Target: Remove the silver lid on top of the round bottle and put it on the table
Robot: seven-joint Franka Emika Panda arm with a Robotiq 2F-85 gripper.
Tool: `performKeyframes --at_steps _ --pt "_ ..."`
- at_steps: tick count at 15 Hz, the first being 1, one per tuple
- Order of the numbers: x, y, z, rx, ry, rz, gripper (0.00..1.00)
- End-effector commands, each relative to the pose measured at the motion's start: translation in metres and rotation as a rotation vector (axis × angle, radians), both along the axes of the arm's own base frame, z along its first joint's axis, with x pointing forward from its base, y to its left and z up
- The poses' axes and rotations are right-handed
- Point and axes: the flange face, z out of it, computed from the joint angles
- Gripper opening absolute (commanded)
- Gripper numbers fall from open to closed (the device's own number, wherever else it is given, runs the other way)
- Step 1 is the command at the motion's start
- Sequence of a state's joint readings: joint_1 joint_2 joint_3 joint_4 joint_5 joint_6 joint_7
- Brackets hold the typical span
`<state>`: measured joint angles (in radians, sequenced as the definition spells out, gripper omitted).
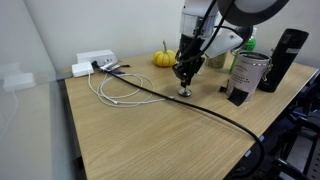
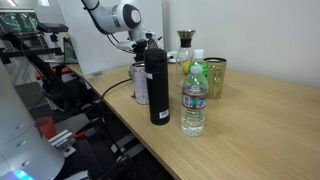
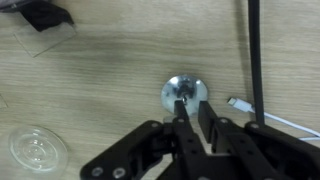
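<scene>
The round metal lid lies on the light wood table (image 1: 150, 140), in front of a small pumpkin. In the wrist view I look straight down on it: its body (image 3: 171, 93) shows as a shiny round shape. My gripper (image 3: 192, 103) is directly above it, fingers closed to a narrow gap on the knob at the lid's centre, which is mostly hidden between the fingertips. In an exterior view my gripper (image 1: 185, 80) sits on the lid's knob. The lid rests on the table.
A black cable (image 3: 255, 60) and a white cable plug (image 3: 240, 103) lie close beside the lid. A clear round glass piece (image 3: 38, 150) lies nearby. A pumpkin (image 1: 163, 58), labelled tin (image 1: 245, 78), black flask (image 2: 158, 85), water bottle (image 2: 193, 100) and olive cup (image 2: 214, 75) stand around.
</scene>
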<state>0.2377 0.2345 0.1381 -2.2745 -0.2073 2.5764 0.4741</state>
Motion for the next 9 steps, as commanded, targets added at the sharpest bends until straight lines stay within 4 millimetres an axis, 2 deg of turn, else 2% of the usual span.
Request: performKeyframes --at_steps 1,4,7,9 --pt "0.003 -0.001 0.000 0.012 0.009 0.028 0.52" --pt "0.004 -0.002 0.011 0.003 0.003 0.045 0.72" --pt "0.008 -0.002 0.036 -0.003 -0.024 0.062 0.94" --pt "0.009 -0.004 0.054 -0.014 -0.036 0.063 1.00"
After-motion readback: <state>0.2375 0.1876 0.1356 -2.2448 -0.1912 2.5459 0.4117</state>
